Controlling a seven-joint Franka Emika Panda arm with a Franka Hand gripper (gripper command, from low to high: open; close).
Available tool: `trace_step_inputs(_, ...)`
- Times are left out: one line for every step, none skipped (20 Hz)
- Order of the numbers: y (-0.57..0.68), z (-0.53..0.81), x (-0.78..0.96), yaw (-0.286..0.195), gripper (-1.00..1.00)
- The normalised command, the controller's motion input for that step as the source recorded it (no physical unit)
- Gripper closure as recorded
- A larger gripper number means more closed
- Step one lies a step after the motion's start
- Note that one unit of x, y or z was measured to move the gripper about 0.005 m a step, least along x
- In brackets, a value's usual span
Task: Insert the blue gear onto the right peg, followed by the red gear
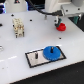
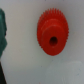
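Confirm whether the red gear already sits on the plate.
No: the red gear lies on the white table, apart from the plate, where only the blue gear sits.

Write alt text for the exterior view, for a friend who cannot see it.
A blue gear sits on a black-rimmed grey plate on a white table, beside one bare peg. Behind, the robot's gripper hangs just above a red gear.

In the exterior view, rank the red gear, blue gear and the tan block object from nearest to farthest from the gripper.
1. Red gear, right beneath the gripper.
2. Blue gear, on the plate toward the front.
3. Tan block object, far toward the exterior view's left.
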Motion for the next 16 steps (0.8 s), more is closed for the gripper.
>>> trace_step_inputs(-0.01, -0.4, -0.33, 0.0, -1.0)
trace_step_inputs(-0.01, -0.4, -0.36, 0.0, -1.0)
trace_step_inputs(-0.03, -0.39, -0.4, 0.0, -1.0)
trace_step_inputs(-0.11, -0.38, -0.43, 0.0, -1.0)
trace_step_inputs(-0.06, -0.38, -0.38, 0.0, -1.0)
trace_step_inputs(-0.09, -0.37, -0.39, 0.0, -1.0)
trace_step_inputs(-0.16, -0.36, -0.47, 0.0, -1.0)
trace_step_inputs(-0.17, -0.33, -0.51, 0.0, -1.0)
trace_step_inputs(-0.17, -0.28, -0.56, 0.0, -1.0)
trace_step_inputs(-0.21, -0.24, -0.58, 0.0, -1.0)
trace_step_inputs(-0.26, -0.24, -0.58, 0.0, -1.0)
trace_step_inputs(-0.28, -0.24, -0.53, 0.0, -1.0)
trace_step_inputs(-0.29, -0.24, -0.49, 0.0, -1.0)
trace_step_inputs(-0.3, -0.23, -0.47, 0.0, -1.0)
trace_step_inputs(-0.16, -0.19, -0.33, 0.0, 1.0)
trace_step_inputs(-0.21, -0.21, -0.35, 0.0, 1.0)
